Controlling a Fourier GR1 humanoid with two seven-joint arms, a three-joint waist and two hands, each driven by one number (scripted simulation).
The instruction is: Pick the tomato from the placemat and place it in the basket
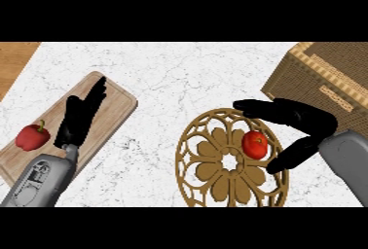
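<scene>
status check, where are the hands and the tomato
Right hand open, fingers bracketing tomato, not yet closed. Tomato on placemat. Left hand open over cutting board. Basket beyond the right hand, path clear.

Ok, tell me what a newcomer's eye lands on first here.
The red tomato on the ornate round wooden placemat, with the right hand open around it, fingers above and thumb below. Then the red pepper on the cutting board at left, beside the open left hand, and the wicker basket at upper right.
</scene>
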